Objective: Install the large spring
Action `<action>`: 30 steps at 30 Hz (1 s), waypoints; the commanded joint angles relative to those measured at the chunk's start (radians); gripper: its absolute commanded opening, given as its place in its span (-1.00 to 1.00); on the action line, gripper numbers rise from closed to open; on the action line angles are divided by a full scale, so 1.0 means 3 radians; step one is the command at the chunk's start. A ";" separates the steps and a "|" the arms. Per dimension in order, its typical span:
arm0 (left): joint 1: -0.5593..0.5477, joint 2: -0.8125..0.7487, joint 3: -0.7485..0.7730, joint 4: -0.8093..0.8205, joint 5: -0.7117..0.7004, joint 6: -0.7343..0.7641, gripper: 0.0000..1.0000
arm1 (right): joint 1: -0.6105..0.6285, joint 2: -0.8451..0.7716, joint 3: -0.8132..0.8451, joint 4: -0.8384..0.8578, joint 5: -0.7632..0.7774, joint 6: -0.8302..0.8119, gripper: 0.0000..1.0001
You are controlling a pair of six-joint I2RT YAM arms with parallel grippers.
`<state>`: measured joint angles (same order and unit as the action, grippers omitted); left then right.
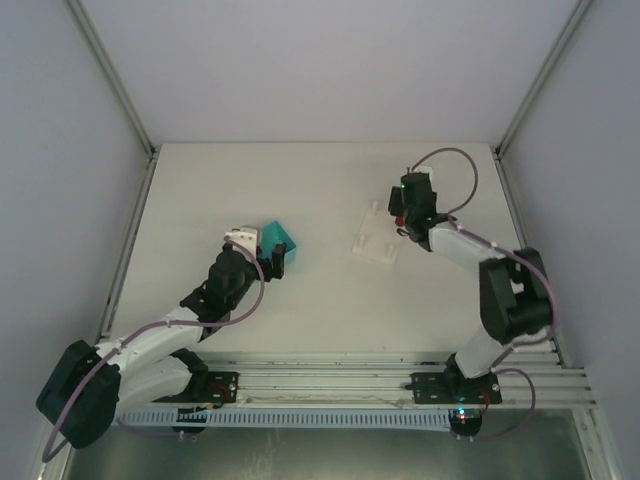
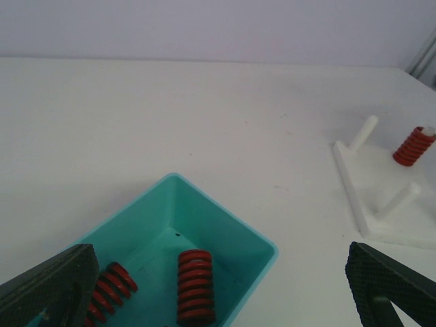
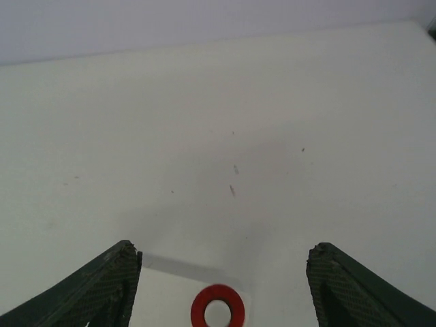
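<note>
Right pincer (image 3: 225, 249) parted; red spring (image 3: 217, 291) upright below it.

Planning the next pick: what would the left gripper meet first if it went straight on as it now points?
Probably the teal bin, most likely the upright red spring inside it. Depth is unclear from the wrist view.

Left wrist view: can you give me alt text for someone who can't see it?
A teal bin holds two red springs, between the black fingers of the open end effector. At right, a white peg base carries a third red spring on one peg.
</note>
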<state>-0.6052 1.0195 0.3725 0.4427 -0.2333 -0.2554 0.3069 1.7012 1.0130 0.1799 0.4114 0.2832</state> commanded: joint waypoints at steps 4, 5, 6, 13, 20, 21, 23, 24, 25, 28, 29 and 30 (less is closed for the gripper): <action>-0.0013 -0.0050 0.0053 -0.0181 -0.0376 -0.0042 0.98 | -0.0002 -0.0885 0.0314 -0.1365 -0.0612 0.0043 0.61; -0.0009 -0.0045 0.0059 -0.0203 -0.0483 -0.0077 0.99 | 0.0010 -0.0985 0.0318 -0.1490 -0.0709 0.0034 0.67; -0.0009 -0.0039 0.0067 -0.0233 -0.0582 -0.0108 0.99 | 0.0028 -0.1106 0.0309 -0.1590 -0.0788 0.0022 0.72; -0.0003 0.0129 0.0431 -0.0881 -0.0721 -0.0337 0.98 | 0.0478 -0.1895 -0.0041 -0.1881 -0.1005 -0.0041 0.98; 0.0023 0.0659 0.1377 -0.2009 -0.0269 -0.0037 0.85 | 0.0980 -0.2224 -0.0527 -0.1584 -0.0846 -0.0111 0.98; 0.0046 0.0719 0.1502 -0.2192 -0.0214 0.0051 0.83 | 0.0988 -0.2282 -0.0619 -0.1484 -0.0826 -0.0086 0.98; 0.0102 0.0840 0.1772 -0.2538 -0.0138 0.0230 0.74 | 0.0991 -0.2381 -0.0754 -0.1373 -0.0760 -0.0054 0.98; 0.0138 0.0874 0.1894 -0.2687 -0.0138 0.0333 0.67 | 0.0992 -0.2427 -0.0803 -0.1351 -0.0699 -0.0031 0.98; 0.0178 0.0903 0.1977 -0.2799 -0.0113 0.0433 0.62 | 0.0991 -0.2471 -0.0845 -0.1342 -0.0637 -0.0011 0.98; 0.0339 0.0947 0.2151 -0.3032 0.0161 0.0774 0.43 | 0.0991 -0.2569 -0.0958 -0.1306 -0.0410 0.0001 0.98; 0.0407 0.0977 0.2191 -0.3088 0.0284 0.0906 0.33 | 0.0992 -0.2591 -0.0985 -0.1305 -0.0307 0.0011 0.98; 0.0450 0.1010 0.2230 -0.3161 0.0354 0.1020 0.24 | 0.0985 -0.2603 -0.0997 -0.1308 -0.0214 0.0020 0.98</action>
<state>-0.5198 1.3003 0.9760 -0.3210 -0.2428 -0.1211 0.6006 0.9520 0.7311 -0.2596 0.2230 0.2691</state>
